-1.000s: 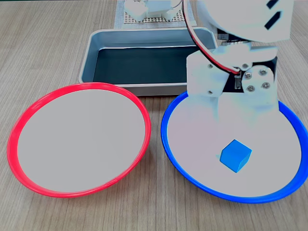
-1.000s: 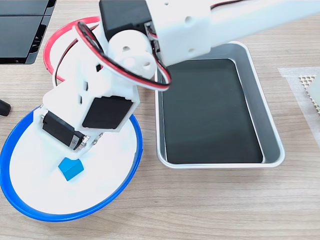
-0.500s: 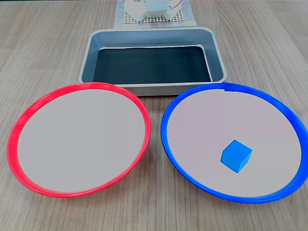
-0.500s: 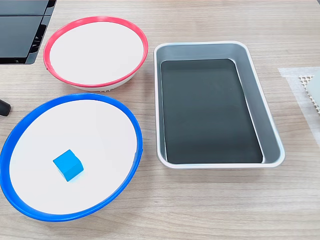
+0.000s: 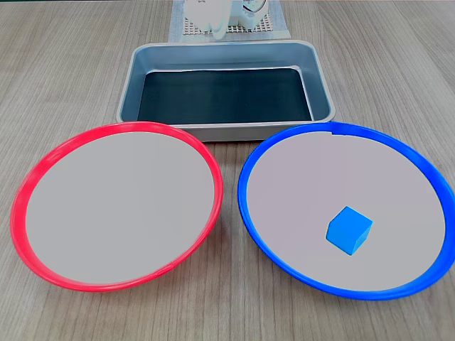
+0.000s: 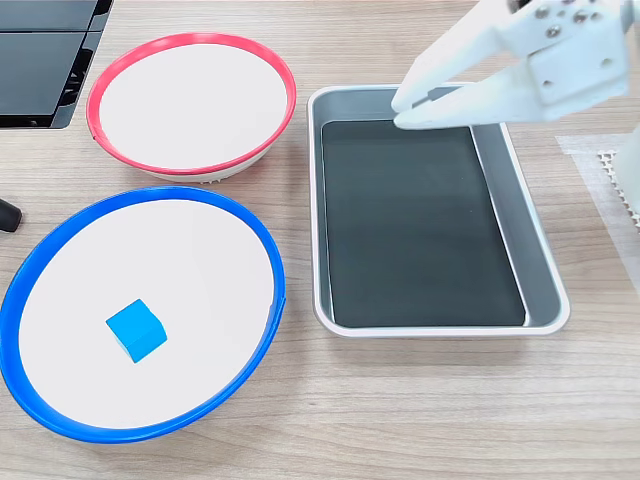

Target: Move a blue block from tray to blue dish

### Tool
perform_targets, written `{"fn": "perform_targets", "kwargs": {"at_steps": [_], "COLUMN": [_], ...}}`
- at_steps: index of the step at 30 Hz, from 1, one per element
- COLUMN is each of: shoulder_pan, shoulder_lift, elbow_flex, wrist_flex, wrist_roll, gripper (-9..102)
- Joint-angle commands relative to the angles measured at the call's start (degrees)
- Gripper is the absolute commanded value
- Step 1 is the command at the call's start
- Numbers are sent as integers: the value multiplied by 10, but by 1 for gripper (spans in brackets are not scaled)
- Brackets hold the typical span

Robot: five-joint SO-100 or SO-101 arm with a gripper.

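Note:
The blue block [image 5: 348, 229] lies alone in the blue dish [image 5: 298, 185], just below its middle in a fixed view; in the other fixed view the blue block [image 6: 136, 329] sits near the middle of the blue dish [image 6: 200, 260]. The tray [image 5: 224, 132] stands behind the two dishes, its black floor bare. My gripper [image 6: 402, 112] reaches in from the upper right above the tray [image 6: 440, 330], fingertips together and nothing held, far from the block.
A red-rimmed dish [image 5: 121, 206] of the same size sits beside the blue one. A white perforated mat [image 5: 227, 30] with white arm parts [image 5: 206, 13] lies behind the tray. A black device [image 6: 40, 60] occupies one table corner. Bare wood surrounds the dishes.
One second ago the arm hung over the blue dish just above the block. It then pulled out of both views, and now the gripper shows over the tray. The block has stayed put.

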Motion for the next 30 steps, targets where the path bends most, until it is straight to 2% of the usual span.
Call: {"fn": "perform_targets", "kwargs": {"at_steps": [1,5,13,30], "shoulder_pan": [4,5,6,-2], "shoulder_lift": [42,70,124,124], "elbow_flex": [42,75,83,83], "wrist_flex": [-14,-11,108,108], "wrist_roll": [-4,-5,4,4], "gripper": [0,0,0,0]}}
